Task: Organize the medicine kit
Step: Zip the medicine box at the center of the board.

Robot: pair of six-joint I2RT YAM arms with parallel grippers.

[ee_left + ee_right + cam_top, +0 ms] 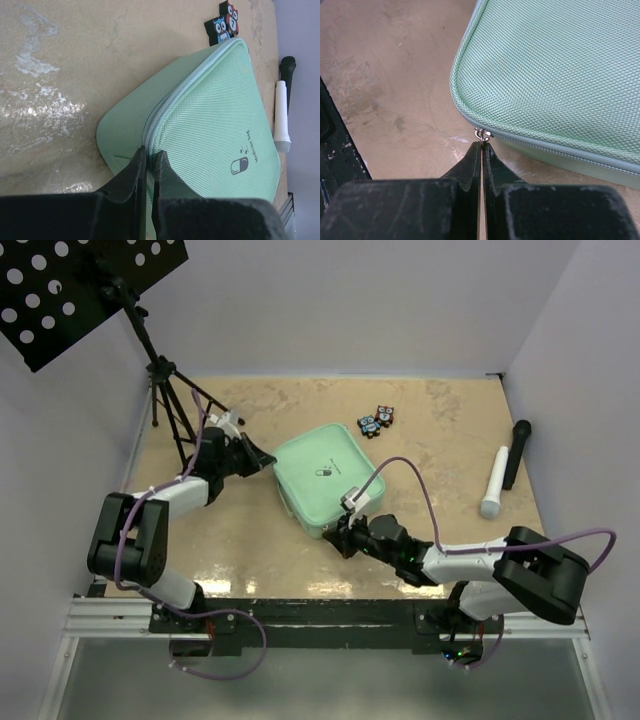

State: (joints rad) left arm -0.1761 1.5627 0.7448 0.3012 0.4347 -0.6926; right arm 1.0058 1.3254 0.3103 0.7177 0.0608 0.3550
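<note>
The medicine kit (325, 475) is a mint-green zip case lying closed in the middle of the table, with a small pill mark on its lid. My left gripper (268, 458) is at the case's left corner. In the left wrist view its jaws (150, 152) are pinched on the zip seam of the kit (210, 115), with green fabric between them. My right gripper (340, 533) is at the near corner. The right wrist view shows it (482, 144) shut on the small metal zip pull (482, 134) of the kit (555, 65).
Two owl-pattern clips (378, 420) lie just beyond the case. A white microphone (494, 483) and a black microphone (517, 452) lie at the right. A tripod (165, 390) carrying a black perforated plate (70, 285) stands at the back left. White walls enclose the table.
</note>
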